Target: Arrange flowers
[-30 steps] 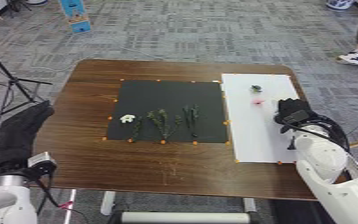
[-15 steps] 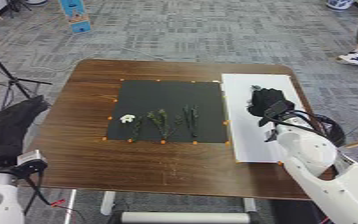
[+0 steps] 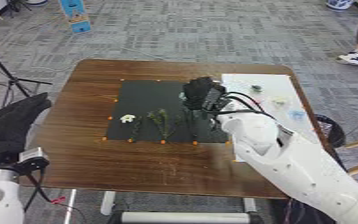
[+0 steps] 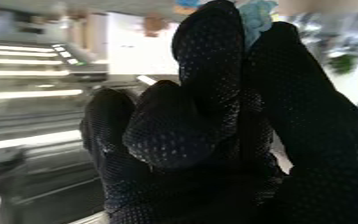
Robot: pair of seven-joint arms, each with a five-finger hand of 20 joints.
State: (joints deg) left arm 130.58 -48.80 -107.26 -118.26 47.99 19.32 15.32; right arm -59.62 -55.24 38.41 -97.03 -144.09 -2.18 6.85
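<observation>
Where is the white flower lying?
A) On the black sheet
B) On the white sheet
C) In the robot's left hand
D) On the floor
A: the white flower lies on the black sheet, next to the green stems.

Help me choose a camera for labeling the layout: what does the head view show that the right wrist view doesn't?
Head view: the white flower and green stems on the black sheet, and the left hand.
Right wrist view: a pale blue thing, probably a flower, pinched at the fingertips.
Both: the right hand.
</observation>
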